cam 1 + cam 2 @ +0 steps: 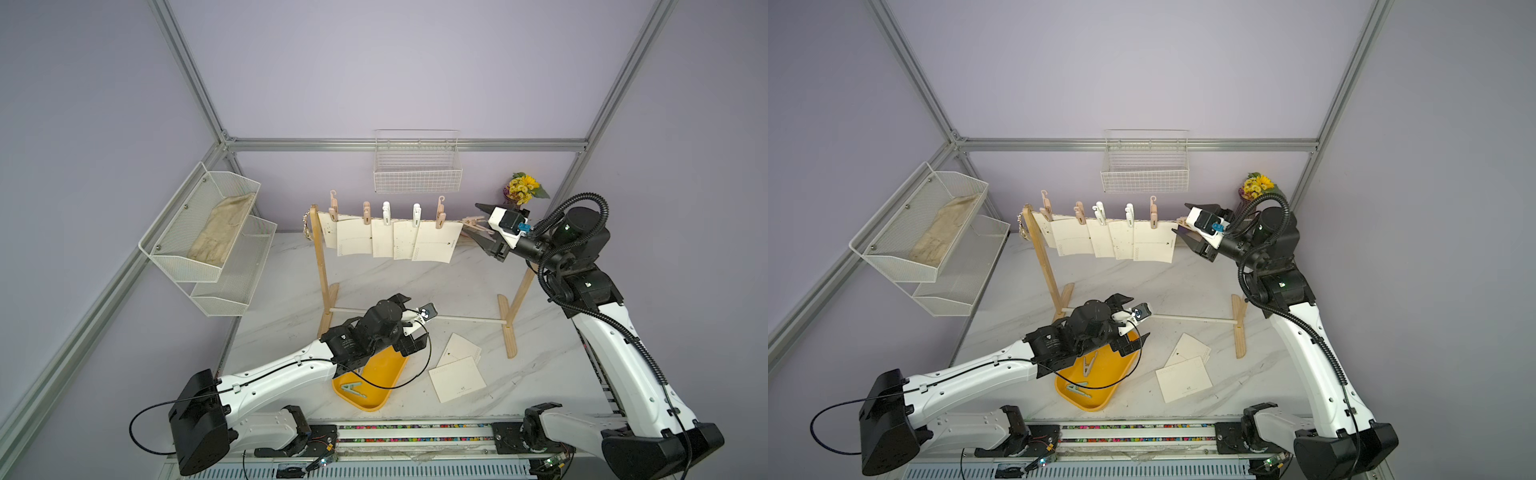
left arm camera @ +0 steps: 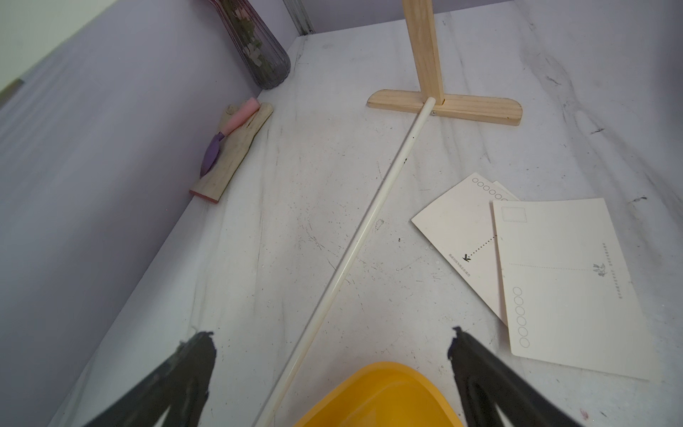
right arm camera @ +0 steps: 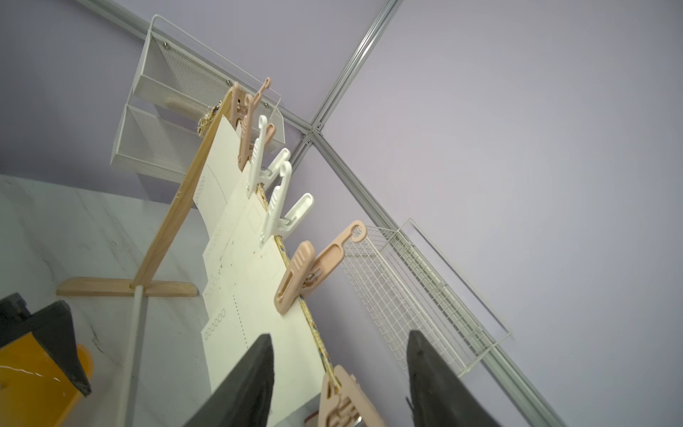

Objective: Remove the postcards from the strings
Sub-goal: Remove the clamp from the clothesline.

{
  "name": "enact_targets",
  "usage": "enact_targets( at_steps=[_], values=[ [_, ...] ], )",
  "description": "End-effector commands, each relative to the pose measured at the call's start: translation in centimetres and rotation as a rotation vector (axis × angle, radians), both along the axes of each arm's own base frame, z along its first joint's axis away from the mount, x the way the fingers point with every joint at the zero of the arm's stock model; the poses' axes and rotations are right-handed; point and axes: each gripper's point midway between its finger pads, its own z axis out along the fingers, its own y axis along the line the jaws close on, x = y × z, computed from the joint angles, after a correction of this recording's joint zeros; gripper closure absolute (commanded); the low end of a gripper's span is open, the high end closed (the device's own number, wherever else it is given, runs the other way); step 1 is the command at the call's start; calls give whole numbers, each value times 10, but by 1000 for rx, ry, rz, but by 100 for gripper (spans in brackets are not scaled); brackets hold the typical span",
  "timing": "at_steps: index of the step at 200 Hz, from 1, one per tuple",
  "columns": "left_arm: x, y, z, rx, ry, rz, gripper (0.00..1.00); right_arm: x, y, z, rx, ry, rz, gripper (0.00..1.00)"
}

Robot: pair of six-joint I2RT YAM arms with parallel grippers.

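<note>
While the right gripper sits at the end of the rope, its fingers stand apart, released. A beige peg lies between them with a gap on each side, and nothing is grasped. Beyond those fingertips five postcards hang from the rope in a row, clipped there by more pegs; the nearest card is just beside one finger. The left gripper is spread wide and empty, well above the table. A white rod runs between its fingers. A yellow tray lies under the palm behind the fingertips. Loose postcards lie overlapped on the table just outside one finger.
</note>
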Motion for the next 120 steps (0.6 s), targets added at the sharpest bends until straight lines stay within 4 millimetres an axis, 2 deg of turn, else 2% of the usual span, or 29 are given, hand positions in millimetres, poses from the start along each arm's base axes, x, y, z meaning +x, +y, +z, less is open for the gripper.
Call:
enact_targets(
  at_steps=[1,38,66,94,120],
  values=[
    [3,-14,37,-78,-41,-18,0,-11,-4,0,-128,-168,-23,45],
    [3,-16,36,-76,-36,-24,0,-2,-7,-1,-211,-218,-67,45],
    [2,-16,36,-76,-35,-25,0,2,-5,0,-272,-230,-70,33],
    [2,-14,33,-69,-34,-24,0,4,-4,3,-328,-255,-81,29],
    [1,-14,32,-71,-32,-27,0,16,-3,-6,-421,-264,-118,28]
  ],
)
